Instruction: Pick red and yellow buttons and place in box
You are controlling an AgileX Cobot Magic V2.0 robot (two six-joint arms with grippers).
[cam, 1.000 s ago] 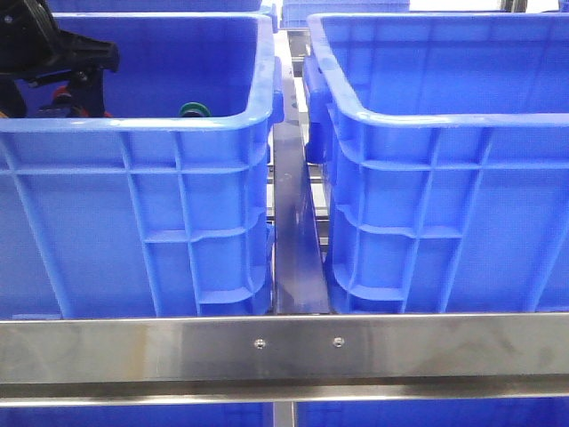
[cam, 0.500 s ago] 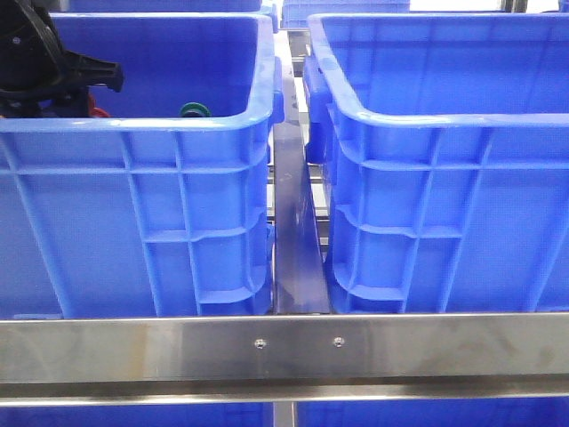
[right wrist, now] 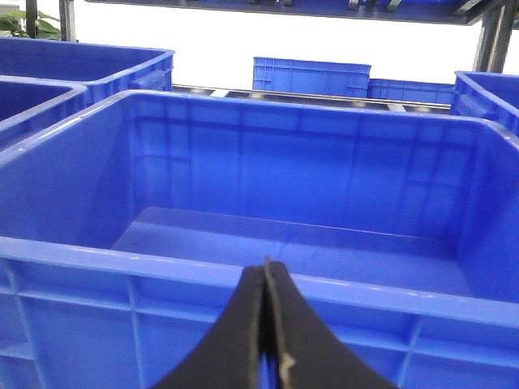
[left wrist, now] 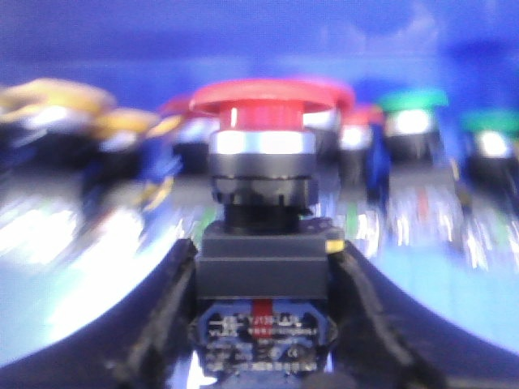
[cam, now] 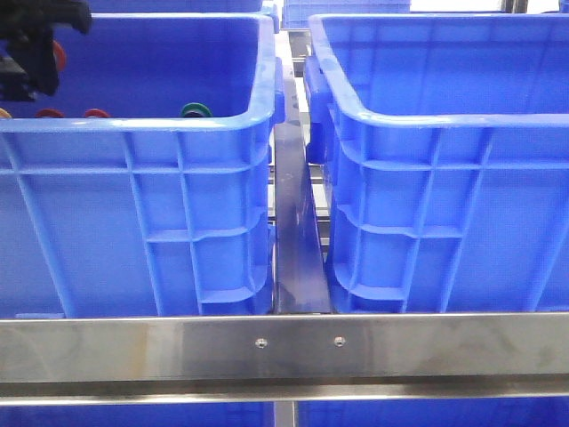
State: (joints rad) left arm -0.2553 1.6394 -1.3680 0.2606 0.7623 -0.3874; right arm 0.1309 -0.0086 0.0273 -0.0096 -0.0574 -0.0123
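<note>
My left gripper (left wrist: 263,279) is shut on the dark body of a red button (left wrist: 263,101), whose red cap points away from the wrist. In the front view this gripper (cam: 37,53) hangs high over the left blue crate (cam: 133,124) with the red button (cam: 59,55) showing beside it. More red buttons (cam: 96,113) and a yellow one (cam: 3,113) lie low in that crate. The box (cam: 427,120) on the right looks empty inside. My right gripper (right wrist: 266,271) is shut on nothing, just outside the box's near rim (right wrist: 340,288); the front view does not show it.
A green cap (cam: 196,110) lies in the left crate, and blurred green caps (left wrist: 413,99) and yellow caps (left wrist: 57,96) show behind the held button. A steel rail (cam: 293,342) runs across the front, with a gap (cam: 295,231) between the crates. More blue crates (right wrist: 312,77) stand behind.
My left gripper has risen from low inside the left crate to above its rim at the far left, carrying the red button. The caps it hid on the crate floor now show.
</note>
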